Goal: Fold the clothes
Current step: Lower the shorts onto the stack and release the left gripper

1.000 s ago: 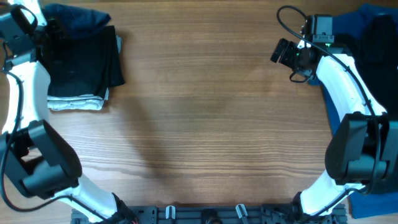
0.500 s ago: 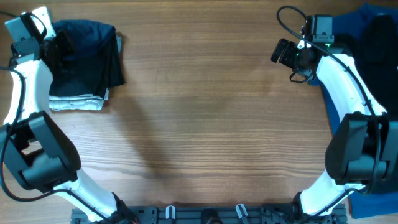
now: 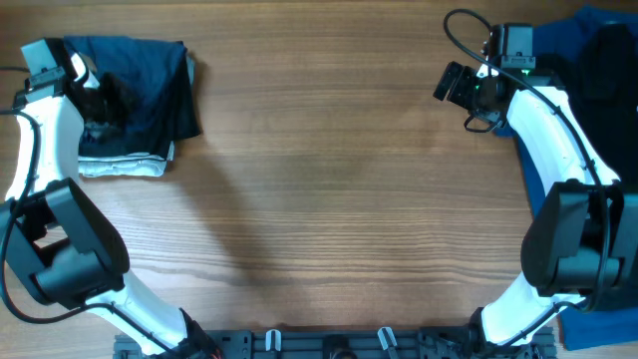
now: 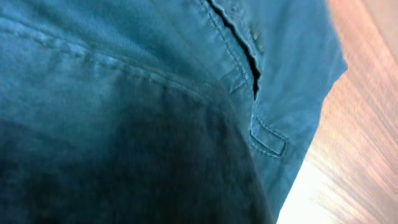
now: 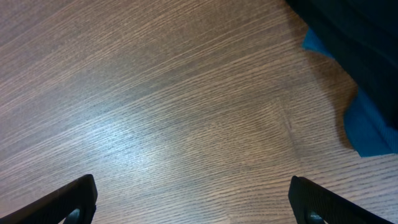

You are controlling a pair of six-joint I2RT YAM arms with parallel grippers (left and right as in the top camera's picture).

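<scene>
Folded stack of clothes (image 3: 150, 90) sits at the table's (image 3: 329, 199) far-left corner. The left gripper (image 3: 103, 100) is clenched over it, can't tell if it's pinching cloth, and the right gripper (image 5: 193, 202) gapes empty. Fabric's probably floppy and light, I'd grab a waistband edge.

The right tool (image 5: 196, 202) has its two black fingertips (image 5: 78, 196) spread wide apart over the brown wood-grain table (image 5: 186, 93). At the upper right lies a black soft fabric garment (image 5: 360, 37), overlapping a bright blue fabric garment (image 5: 370, 130).

No writing, label, brand, number or sign can be read in any view.
</scene>
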